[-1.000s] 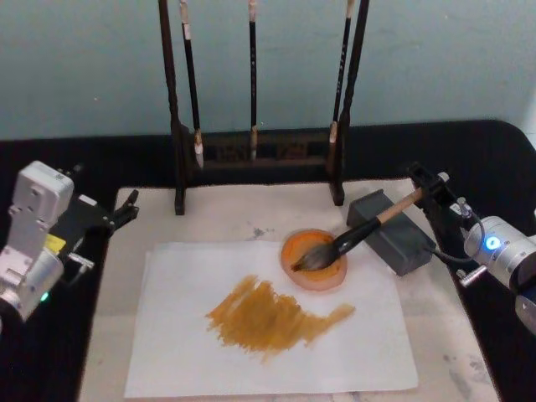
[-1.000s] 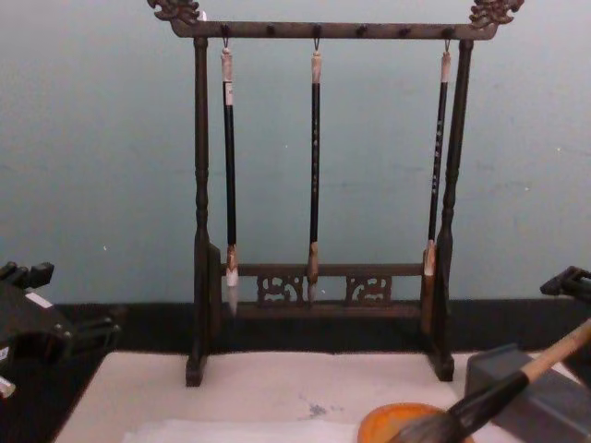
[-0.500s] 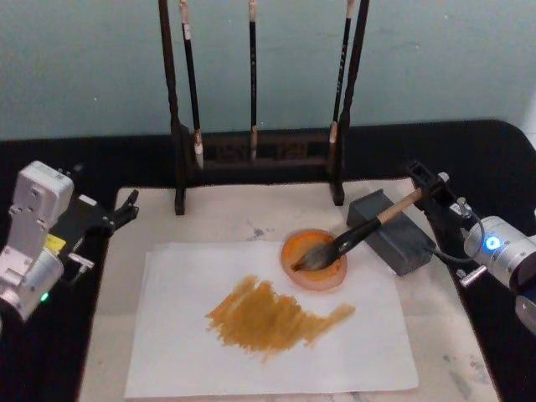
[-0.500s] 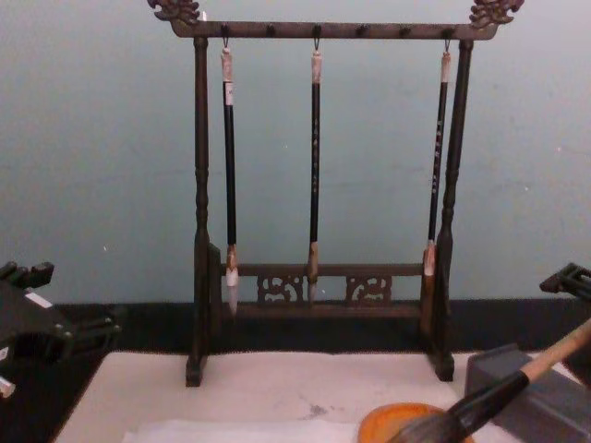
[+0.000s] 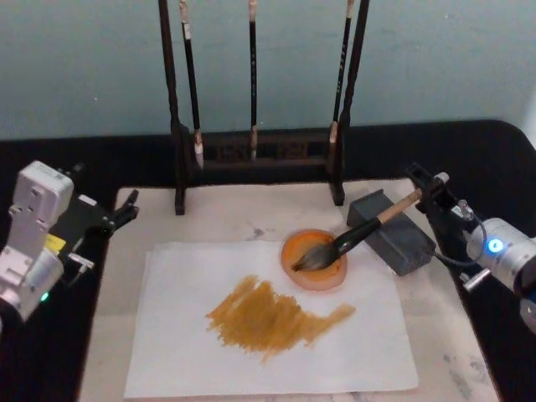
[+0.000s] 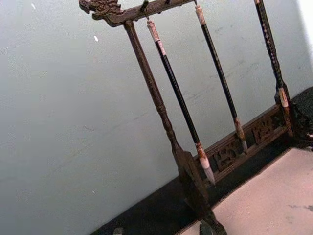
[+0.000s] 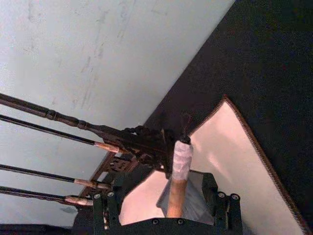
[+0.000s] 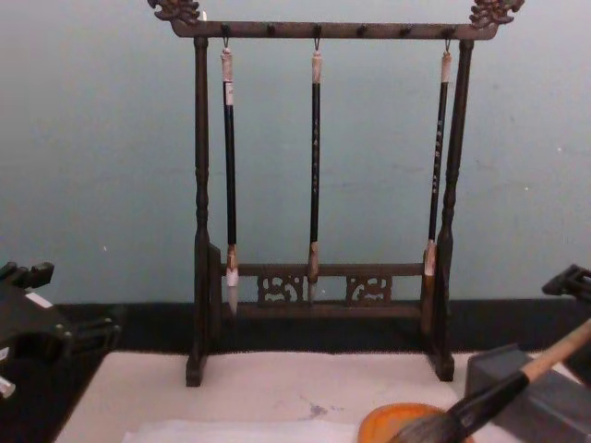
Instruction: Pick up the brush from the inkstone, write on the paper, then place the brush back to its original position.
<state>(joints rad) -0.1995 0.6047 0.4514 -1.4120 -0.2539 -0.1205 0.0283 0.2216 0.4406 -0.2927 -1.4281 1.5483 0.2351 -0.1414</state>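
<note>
On the table (image 5: 502, 151), right side, brush (image 5: 352, 239) lying slantwise, unmoved from earlier, bristles in inkstone (image 5: 293, 252), handle pointing right-rearward over grey block (image 5: 404, 244), right claw (image 5: 428, 181) open around handle end, left claw (image 5: 127, 207) open, parked left.

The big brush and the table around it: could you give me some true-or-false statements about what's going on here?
The brush lies with its bristles in the inkstone. True.
The paper is blank. False: it bears an orange-brown smear.
The right gripper holds the brush high in the air. False: its open fingers flank the handle, which leans on a grey block.
Three thin brushes hang from the rack. True.
The left gripper sits at the left, off the paper. True.
</note>
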